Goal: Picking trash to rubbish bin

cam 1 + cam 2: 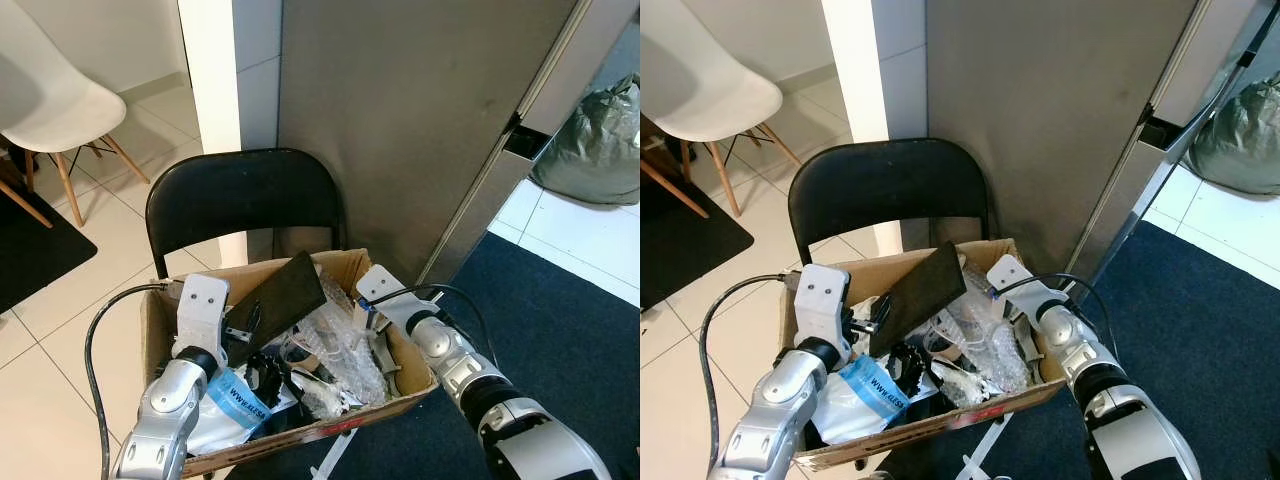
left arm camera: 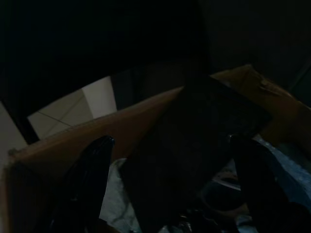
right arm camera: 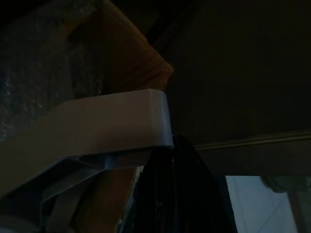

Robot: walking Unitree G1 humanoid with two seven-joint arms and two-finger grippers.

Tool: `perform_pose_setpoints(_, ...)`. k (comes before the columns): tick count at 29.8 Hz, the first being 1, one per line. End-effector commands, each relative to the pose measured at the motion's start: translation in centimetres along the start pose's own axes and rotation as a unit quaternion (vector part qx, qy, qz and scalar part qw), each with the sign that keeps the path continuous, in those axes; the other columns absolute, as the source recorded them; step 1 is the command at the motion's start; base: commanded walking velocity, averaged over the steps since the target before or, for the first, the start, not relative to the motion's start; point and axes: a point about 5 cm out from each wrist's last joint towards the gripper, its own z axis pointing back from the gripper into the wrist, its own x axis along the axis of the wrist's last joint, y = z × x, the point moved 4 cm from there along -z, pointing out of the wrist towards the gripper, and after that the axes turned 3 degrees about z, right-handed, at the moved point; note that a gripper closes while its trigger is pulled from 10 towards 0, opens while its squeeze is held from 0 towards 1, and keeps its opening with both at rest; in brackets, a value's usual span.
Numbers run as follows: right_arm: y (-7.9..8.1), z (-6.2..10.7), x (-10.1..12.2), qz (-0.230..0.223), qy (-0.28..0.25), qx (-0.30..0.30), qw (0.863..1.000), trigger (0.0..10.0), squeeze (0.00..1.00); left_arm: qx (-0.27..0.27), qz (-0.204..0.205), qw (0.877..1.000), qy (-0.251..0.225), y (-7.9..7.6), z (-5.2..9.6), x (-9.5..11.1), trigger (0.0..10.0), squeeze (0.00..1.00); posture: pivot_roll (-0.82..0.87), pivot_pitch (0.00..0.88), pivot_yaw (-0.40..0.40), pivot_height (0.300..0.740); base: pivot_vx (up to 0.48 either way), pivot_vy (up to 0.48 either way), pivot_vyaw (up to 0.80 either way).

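Note:
A cardboard box [image 1: 335,263] full of trash rests on a black folding chair [image 1: 240,195]. In it lie a dark flat board [image 1: 285,300], crumpled bubble wrap [image 1: 340,345] and a blue-and-white bag [image 1: 235,400]. My left gripper [image 1: 243,333] hangs over the box's left side. It is open, and its fingers [image 2: 92,179] stand on either side of the board [image 2: 194,145]. My right gripper [image 1: 374,336] reaches into the right side of the box. It is shut on a grey plastic piece [image 3: 97,126] next to the bubble wrap.
A tall grey cabinet [image 1: 420,120] stands right behind the chair. A white chair [image 1: 60,100] and a black mat [image 1: 30,245] are on the tiled floor to the left. A grey-green filled bag [image 1: 600,145] sits at the far right, beyond dark blue carpet [image 1: 560,330].

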Motion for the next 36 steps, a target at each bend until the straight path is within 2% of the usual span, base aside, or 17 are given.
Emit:
perform_pose_setpoints(1,0.2,0.3,-1.0,0.042,0.012,0.009,0.999,10.0,0.00,-0.030,0.000,0.999,0.020,-0.9,0.5,-0.8,10.0,0.00,0.06,0.168,-0.061,0.740,0.000,0.000,0.00)
perform_pose_setpoints(6,0.6,0.7,-2.0,0.091,0.020,0.022,0.995,10.0,0.00,-0.043,-0.004,0.999,0.022,-1.3,0.6,-0.8,10.0,0.00,0.06,0.167,-0.062,0.740,0.000,0.000,0.00)
perform_pose_setpoints(13,0.7,1.0,-2.8,0.095,0.025,0.031,0.995,10.0,0.00,-0.043,-0.005,0.999,0.019,-1.3,0.5,-0.7,10.0,0.00,0.06,0.166,-0.061,0.740,0.000,0.000,0.00)
perform_pose_setpoints(14,0.3,1.0,-2.8,0.104,0.026,0.022,0.994,10.0,0.69,-0.043,-0.005,0.999,0.018,-1.3,0.5,-0.7,10.0,0.00,0.06,0.166,-0.061,0.740,0.000,0.000,0.00)
perform_pose_setpoints(15,0.3,1.0,-2.8,0.104,0.026,0.022,0.994,10.0,0.69,-0.043,-0.005,0.999,0.018,-1.3,0.5,-0.7,10.0,0.00,0.06,0.166,-0.061,0.740,0.000,0.000,0.00)
perform_pose_setpoints(16,-0.1,1.0,-2.8,0.121,0.024,0.010,0.992,10.0,1.00,-0.043,-0.006,0.999,0.017,-1.3,0.4,-0.6,10.0,0.00,0.06,0.158,-0.060,0.740,0.000,0.000,0.00)
perform_pose_setpoints(19,-0.2,1.0,-2.8,0.125,0.023,0.007,0.992,10.0,1.00,-0.044,-0.005,0.999,0.017,-1.3,0.4,-0.6,10.0,0.00,0.06,0.158,-0.060,0.740,0.000,0.000,0.00)
perform_pose_setpoints(20,-0.3,1.0,-2.9,0.110,0.025,0.006,0.994,10.0,1.00,-0.044,-0.005,0.999,0.017,-1.3,0.3,-0.5,10.0,0.00,0.06,0.156,-0.060,0.740,0.000,0.000,0.00)
perform_pose_setpoints(21,-0.2,1.0,-2.9,0.084,0.028,0.011,0.996,10.0,0.00,-0.044,-0.005,0.999,0.017,-1.2,0.3,-0.6,10.0,0.00,0.06,0.153,-0.060,0.740,0.000,0.000,0.00)
perform_pose_setpoints(22,-0.1,1.0,-3.0,0.062,0.031,0.015,0.998,10.0,0.00,-0.044,-0.005,0.999,0.018,-1.2,0.4,-0.6,10.0,0.00,0.06,0.150,-0.058,0.740,0.000,0.000,0.00)
perform_pose_setpoints(23,-0.1,1.0,-3.0,0.062,0.031,0.015,0.998,10.0,0.00,-0.044,-0.005,0.999,0.018,-1.2,0.4,-0.6,10.0,0.00,0.06,0.150,-0.058,0.740,0.000,0.000,0.00)
perform_pose_setpoints(25,0.0,1.0,-3.2,-0.053,0.040,0.012,0.998,10.0,0.00,-0.043,-0.005,0.999,0.018,-1.1,0.4,-0.6,10.0,0.00,0.07,0.145,-0.058,0.740,0.000,0.000,0.00)
perform_pose_setpoints(26,0.0,1.0,-3.2,-0.053,0.040,0.012,0.998,10.0,0.00,-0.043,-0.005,0.999,0.018,-1.1,0.4,-0.6,10.0,0.00,0.07,0.145,-0.058,0.740,0.000,0.000,0.00)
perform_pose_setpoints(27,-0.1,1.0,-3.2,-0.103,0.041,0.007,0.994,10.0,0.00,-0.044,-0.004,0.999,0.018,-1.1,0.4,-0.6,10.0,0.00,0.07,0.141,-0.055,0.740,0.000,0.000,0.00)
perform_pose_setpoints(28,-0.1,1.0,-3.2,-0.103,0.041,0.007,0.994,10.0,0.00,-0.044,-0.004,0.999,0.018,-1.1,0.4,-0.6,10.0,0.00,0.07,0.141,-0.055,0.740,0.000,0.000,0.00)
perform_pose_setpoints(29,0.0,1.1,-3.3,-0.132,0.042,0.008,0.990,10.0,0.00,-0.045,-0.003,0.999,0.017,-1.1,0.4,-0.5,10.0,0.00,0.07,0.139,-0.052,0.740,0.000,0.000,0.00)
perform_pose_setpoints(36,1.8,1.5,-3.2,-0.075,0.024,0.067,0.995,10.0,0.00,-0.053,-0.005,0.998,0.017,-1.4,0.2,-0.5,10.0,0.00,0.07,0.124,-0.048,0.740,0.000,0.000,0.00)
